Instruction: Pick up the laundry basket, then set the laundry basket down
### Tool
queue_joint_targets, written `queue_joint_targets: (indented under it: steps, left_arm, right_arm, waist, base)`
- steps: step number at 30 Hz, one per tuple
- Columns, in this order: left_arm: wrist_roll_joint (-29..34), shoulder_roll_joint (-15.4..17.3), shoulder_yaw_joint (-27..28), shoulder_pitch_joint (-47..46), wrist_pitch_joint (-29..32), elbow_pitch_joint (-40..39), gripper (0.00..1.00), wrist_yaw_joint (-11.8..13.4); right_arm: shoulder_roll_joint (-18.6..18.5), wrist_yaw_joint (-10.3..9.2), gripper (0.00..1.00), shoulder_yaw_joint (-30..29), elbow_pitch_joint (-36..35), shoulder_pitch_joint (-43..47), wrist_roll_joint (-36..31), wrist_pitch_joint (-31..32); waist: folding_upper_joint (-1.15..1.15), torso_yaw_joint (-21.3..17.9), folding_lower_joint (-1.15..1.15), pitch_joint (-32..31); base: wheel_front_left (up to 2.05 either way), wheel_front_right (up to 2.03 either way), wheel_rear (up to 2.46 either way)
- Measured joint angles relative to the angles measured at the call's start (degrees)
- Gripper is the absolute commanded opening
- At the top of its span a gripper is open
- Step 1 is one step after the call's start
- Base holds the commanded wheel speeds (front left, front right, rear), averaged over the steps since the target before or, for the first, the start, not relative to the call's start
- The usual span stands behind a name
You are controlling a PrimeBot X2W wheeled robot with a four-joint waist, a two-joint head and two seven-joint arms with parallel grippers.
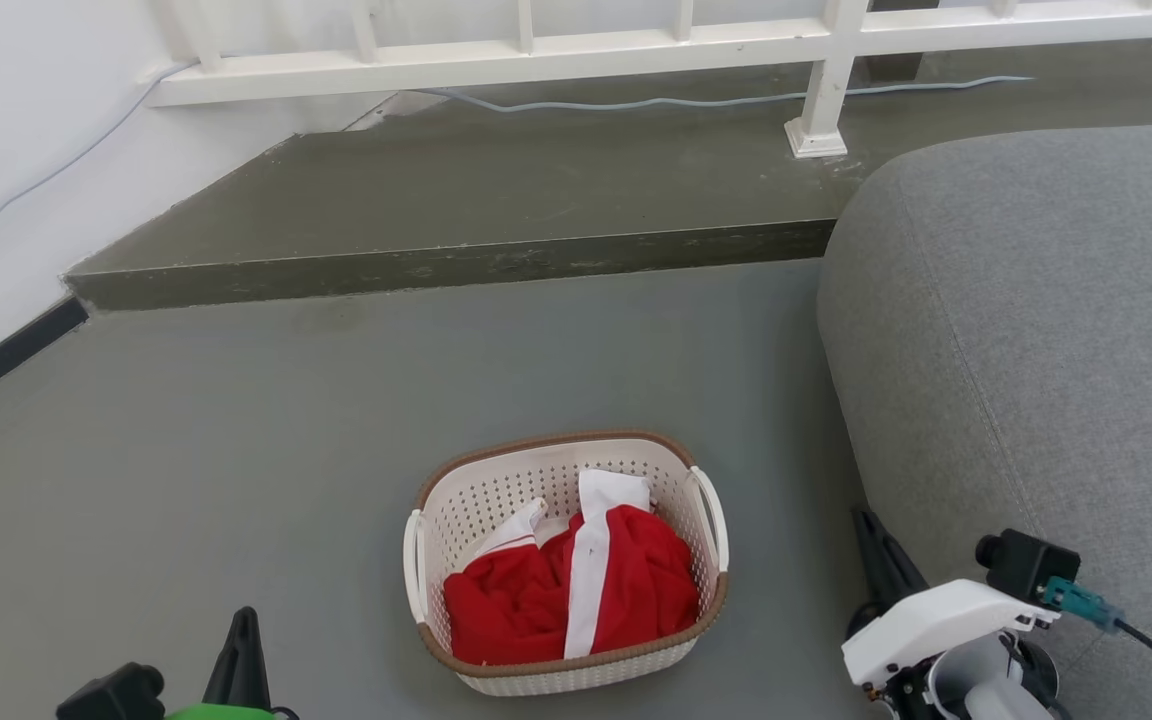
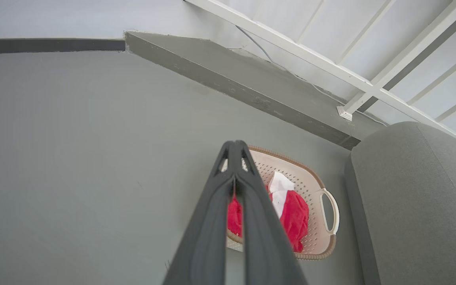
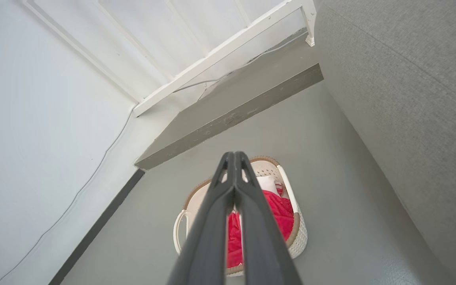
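Left claw [image 1: 245, 630] is hanging clenched on nothing at the lower left above the grey floor [image 1: 236, 450]; the laundry basket [image 1: 496, 495] is sitting on that floor between both claws, holding a red-and-white garment [image 1: 626, 590]; the right claw [image 1: 871, 540] is hovering clenched and empty just beside the grey sofa [image 1: 1036, 350]

White wrist shell [image 1: 926, 620], teal plug [image 1: 1081, 603], dark fingers [image 2: 210, 221], seemingly green trim [image 1: 216, 713]
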Motion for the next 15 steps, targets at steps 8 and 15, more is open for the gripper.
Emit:
queue_joint_targets:
  steps: [8, 15]
  left_arm:
    - [-5.25, -0.04, 1.07, -1.10, 1.55, 0.19, 0.00, -0.57]
    - [-9.69, -0.08, 1.78, -1.86, 2.86, 0.37, 0.00, -1.47]
  right_arm:
    - [-0.24, 0.54, 0.00, -1.88, -0.74, -0.01, 5.03, 1.40]
    - [-0.44, 1.07, 0.00, -3.45, -1.15, -0.04, 9.84, 2.49]
  waist:
    - [0.00, 0.08, 0.00, 0.00]
    - [0.00, 0.14, 0.00, -0.01]
  base:
    - [0.00, 0.00, 0.00]
    - [0.00, 0.00, 0.00]
